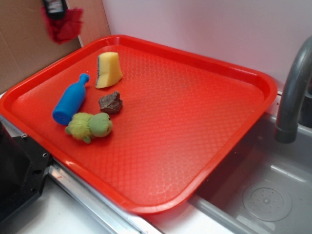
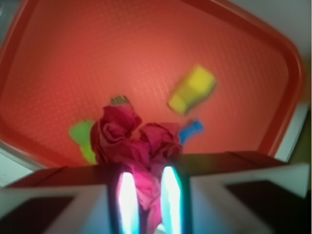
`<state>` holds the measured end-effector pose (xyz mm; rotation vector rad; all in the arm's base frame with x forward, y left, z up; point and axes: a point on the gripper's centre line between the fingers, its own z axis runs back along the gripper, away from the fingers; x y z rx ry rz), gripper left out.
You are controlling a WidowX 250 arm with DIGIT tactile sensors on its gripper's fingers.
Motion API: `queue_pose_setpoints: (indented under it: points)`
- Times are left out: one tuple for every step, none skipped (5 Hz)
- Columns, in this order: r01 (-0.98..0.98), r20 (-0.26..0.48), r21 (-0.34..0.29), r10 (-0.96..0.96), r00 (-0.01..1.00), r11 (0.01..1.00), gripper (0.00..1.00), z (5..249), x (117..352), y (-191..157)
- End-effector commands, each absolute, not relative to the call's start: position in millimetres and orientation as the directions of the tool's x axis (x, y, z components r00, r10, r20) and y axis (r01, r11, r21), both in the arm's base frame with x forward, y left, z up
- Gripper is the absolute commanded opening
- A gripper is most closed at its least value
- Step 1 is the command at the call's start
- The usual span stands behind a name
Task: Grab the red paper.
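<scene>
The tray (image 1: 195, 122) sits beside the sink (image 1: 273, 195). On its left part lie a bottle (image 1: 70, 101), a sponge (image 1: 108, 69) behind it, a rock (image 1: 111, 103) to its right, and a soft toy (image 1: 90, 126) nearest. The paper (image 1: 63, 24) hangs from the gripper (image 1: 55, 7), up above the tray's far left corner.

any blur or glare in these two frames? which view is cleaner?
Exterior view is cleaner: the tray is sharp with a soft sheen on its front rim, though the red paper is blurred and the gripper cropped at the top edge. Wrist view is soft throughout: the yellow sponge is smeared, the fingers glow white-cyan, and the paper between them is only fairly crisp.
</scene>
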<state>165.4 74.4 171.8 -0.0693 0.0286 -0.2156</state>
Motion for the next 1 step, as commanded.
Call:
queue_pose_setpoints:
  points:
    - [0.109,0.157,-0.081,-0.095,0.983,0.991,0.00,183.1,125.6,97.0]
